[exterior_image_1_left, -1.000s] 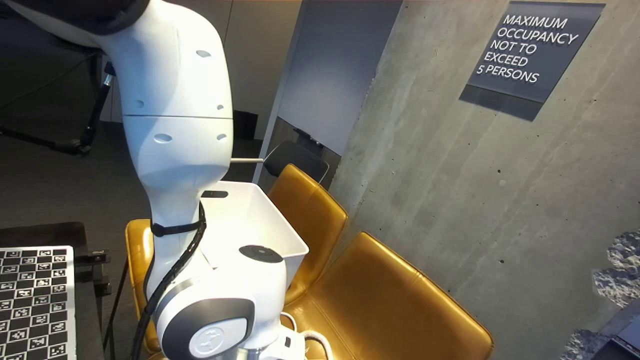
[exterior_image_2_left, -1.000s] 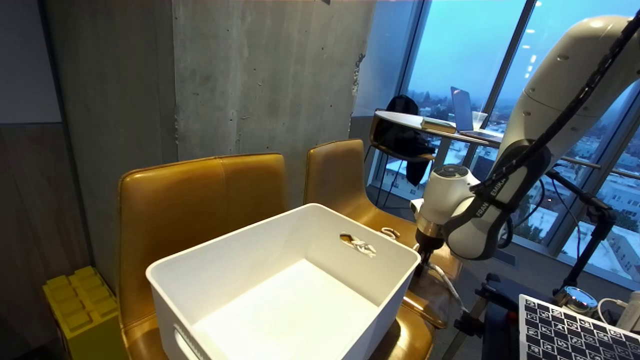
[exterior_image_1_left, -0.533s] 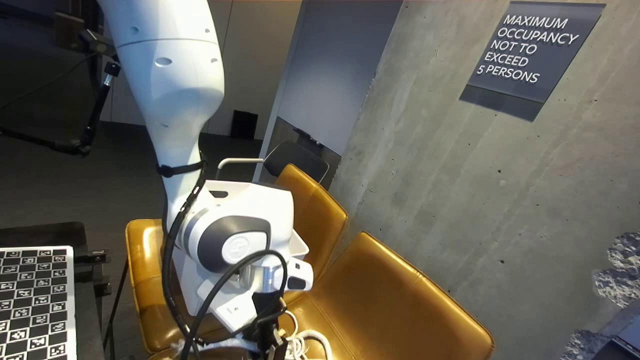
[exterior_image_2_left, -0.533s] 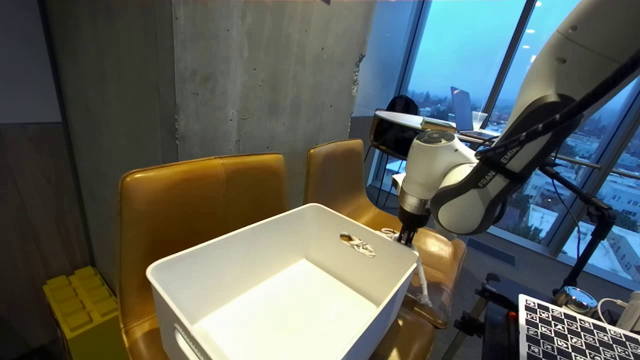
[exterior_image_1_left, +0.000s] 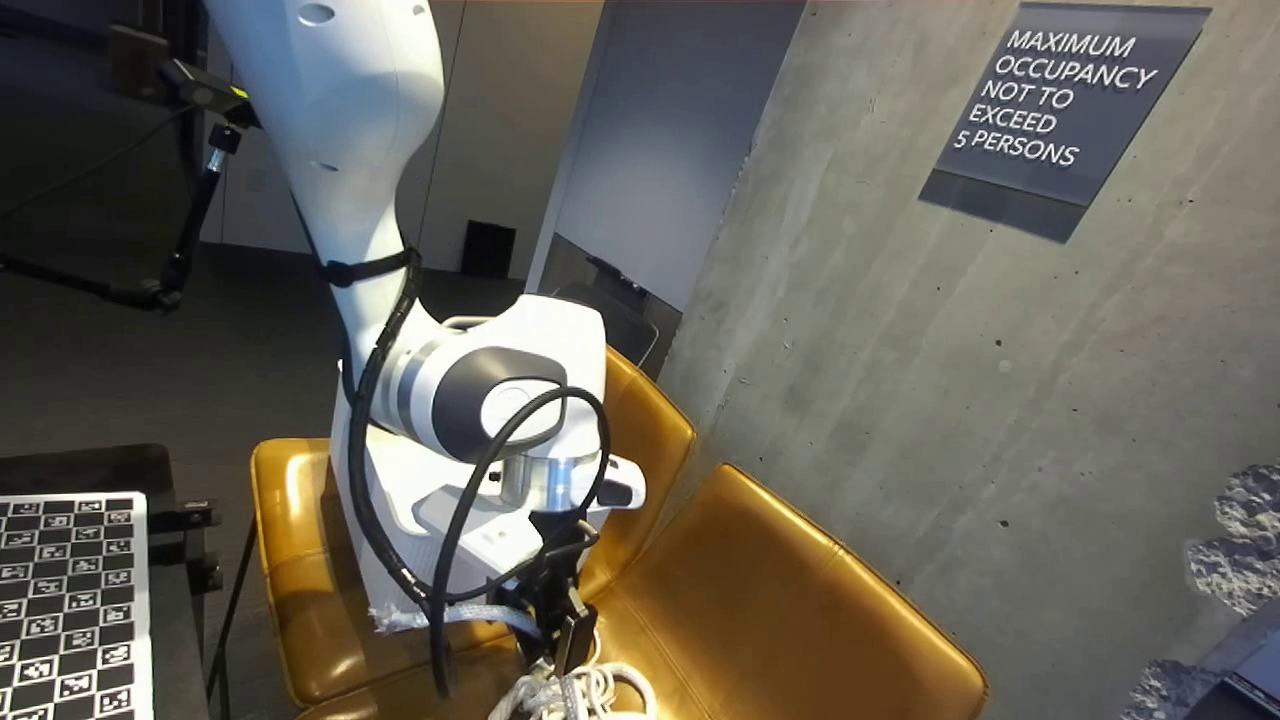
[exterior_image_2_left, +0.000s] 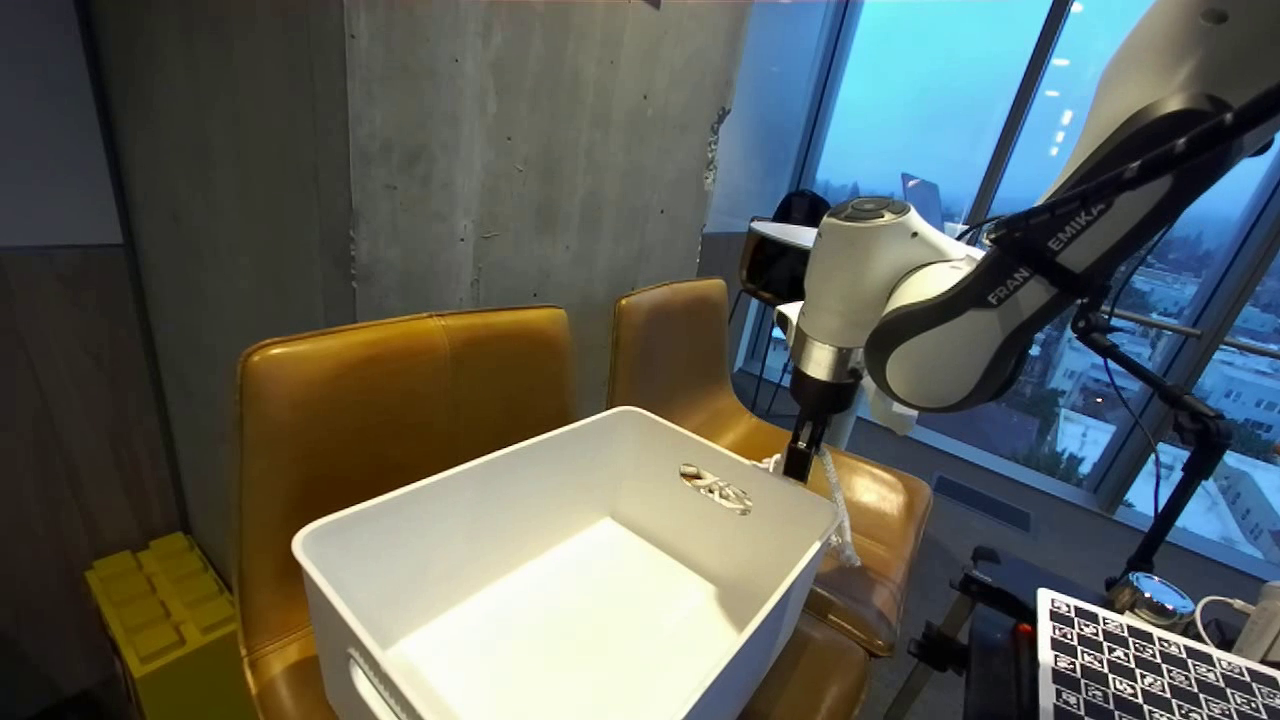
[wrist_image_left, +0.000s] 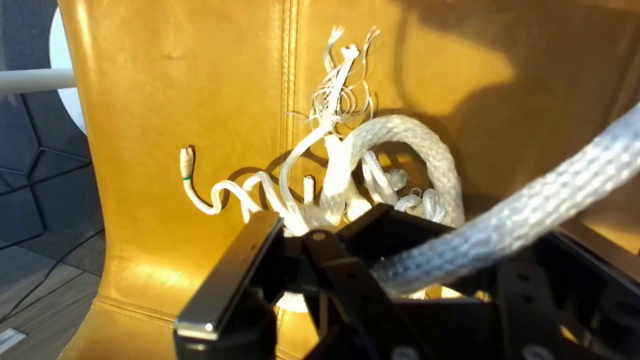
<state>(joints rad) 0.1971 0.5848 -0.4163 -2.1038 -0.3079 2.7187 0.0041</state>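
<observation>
Tan leather chair (wrist_image_left: 200, 90) below, the end effector (exterior_image_2_left: 798, 465) pinches white braided rope (wrist_image_left: 515, 222), just right of a white plastic bin (exterior_image_2_left: 520, 515).

Grey concrete wall (exterior_image_1_left: 850, 330), tall windows (exterior_image_2_left: 920, 110), tan leather chairs (exterior_image_2_left: 410, 390), dark floor (exterior_image_1_left: 230, 390)

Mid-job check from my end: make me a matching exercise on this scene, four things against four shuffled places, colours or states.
Things:
1. gripper
2. white bin
3. marker board
4. occupancy sign

Places, colours, states:
A. on the concrete wall
B. black and white squares
C. shut, with white rope running into it
D. standing on a tan chair

Right pairs: 1-C; 2-D; 3-B; 4-A
</observation>
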